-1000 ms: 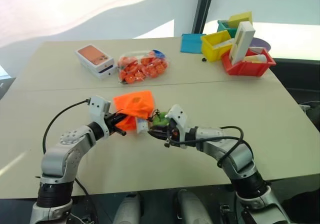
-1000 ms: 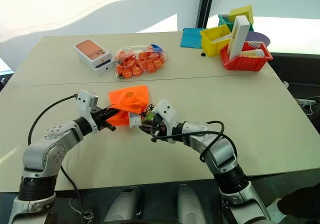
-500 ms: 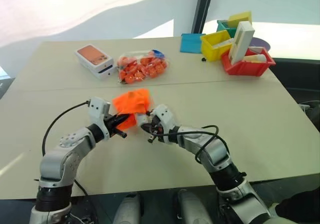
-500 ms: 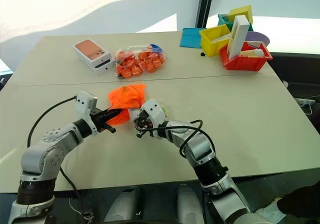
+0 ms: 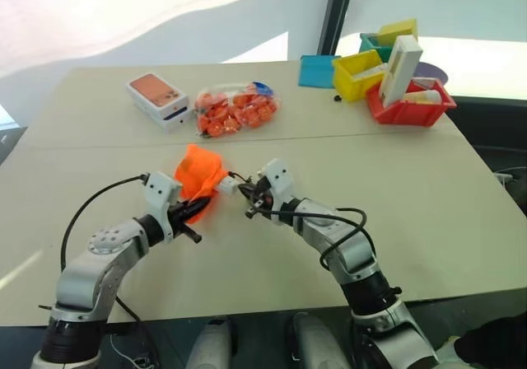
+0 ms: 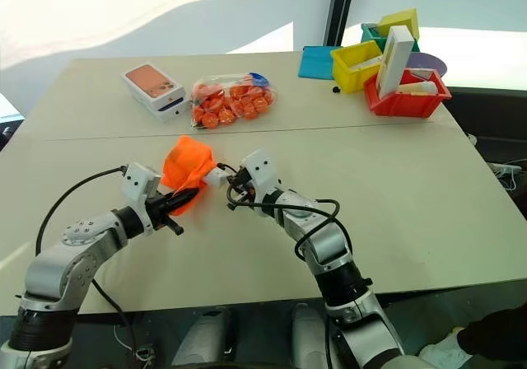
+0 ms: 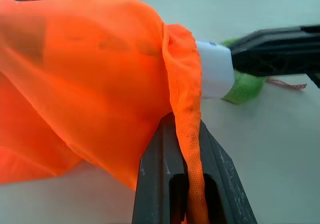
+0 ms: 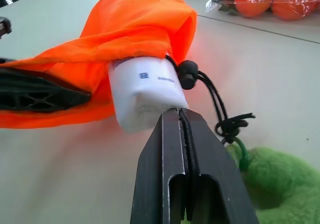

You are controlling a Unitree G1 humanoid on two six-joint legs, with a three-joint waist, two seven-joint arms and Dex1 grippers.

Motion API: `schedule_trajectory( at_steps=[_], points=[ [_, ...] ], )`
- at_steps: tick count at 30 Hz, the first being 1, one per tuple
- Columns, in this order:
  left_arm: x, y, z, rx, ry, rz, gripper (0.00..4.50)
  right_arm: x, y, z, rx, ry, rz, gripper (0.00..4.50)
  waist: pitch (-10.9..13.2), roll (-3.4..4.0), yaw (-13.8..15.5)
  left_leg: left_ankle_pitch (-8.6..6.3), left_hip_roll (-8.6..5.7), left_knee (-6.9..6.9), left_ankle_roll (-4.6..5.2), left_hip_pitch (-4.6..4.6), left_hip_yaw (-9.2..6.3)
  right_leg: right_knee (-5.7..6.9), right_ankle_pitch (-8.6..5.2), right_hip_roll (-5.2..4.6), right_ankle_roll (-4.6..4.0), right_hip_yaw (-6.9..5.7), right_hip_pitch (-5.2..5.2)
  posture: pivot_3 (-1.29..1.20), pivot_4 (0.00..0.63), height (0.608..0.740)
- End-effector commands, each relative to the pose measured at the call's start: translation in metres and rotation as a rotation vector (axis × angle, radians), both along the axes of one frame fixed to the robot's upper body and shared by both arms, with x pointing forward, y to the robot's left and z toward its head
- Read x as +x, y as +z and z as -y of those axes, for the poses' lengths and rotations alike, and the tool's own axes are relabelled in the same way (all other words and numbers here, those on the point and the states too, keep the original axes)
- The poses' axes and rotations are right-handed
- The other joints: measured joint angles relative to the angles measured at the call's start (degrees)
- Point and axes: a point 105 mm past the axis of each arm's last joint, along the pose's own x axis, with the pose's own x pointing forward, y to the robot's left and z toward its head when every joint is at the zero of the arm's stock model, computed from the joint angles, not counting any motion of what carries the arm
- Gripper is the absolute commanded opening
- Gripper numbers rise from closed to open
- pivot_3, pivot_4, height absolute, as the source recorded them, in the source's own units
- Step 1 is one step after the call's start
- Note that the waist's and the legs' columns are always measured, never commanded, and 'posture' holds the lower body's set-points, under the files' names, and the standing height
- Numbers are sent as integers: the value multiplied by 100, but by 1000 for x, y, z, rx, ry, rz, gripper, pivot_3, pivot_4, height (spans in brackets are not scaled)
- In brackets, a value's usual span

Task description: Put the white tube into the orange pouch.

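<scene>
I see one white tube partly inside the mouth of one orange pouch, its flat end against the tips of my closed right gripper, my closed left gripper pinching the pouch rim above the table.

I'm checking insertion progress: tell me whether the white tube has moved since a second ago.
Yes. The white tube has shifted up the picture, toward the bag of orange pieces, its far end now inside the orange pouch.

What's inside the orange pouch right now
The white tube sits partway inside the orange pouch, its flat end sticking out at the mouth. The fabric covers the rest of the tube and anything deeper in.
</scene>
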Motion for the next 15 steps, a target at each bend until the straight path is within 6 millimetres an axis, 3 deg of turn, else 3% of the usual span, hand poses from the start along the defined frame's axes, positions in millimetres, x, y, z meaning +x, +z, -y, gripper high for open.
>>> schedule_trajectory(
  at_steps=[1,7,12,15],
  points=[
    [7,26,3,-42,9,96,0,-9,16,-1,13,55,56,32,0,0,2,0,0,2,0,-1,-1,0,0,0,0,0,0,0,150,740],
    [11,43,14,-39,-39,136,0,-10,13,8,-21,70,43,32,0,0,-20,0,0,0,0,-1,-1,1,10,6,18,-1,-2,0,150,740],
    [15,42,13,-10,-42,132,0,-10,3,8,-56,82,3,32,0,0,-13,0,0,-2,0,-1,-1,1,10,7,18,-1,-2,0,150,740],
    [17,39,10,-7,-35,121,0,-8,2,-2,-55,92,2,32,0,0,-17,0,0,-1,0,-1,-1,1,10,6,18,-1,-2,0,150,740]
  ],
)
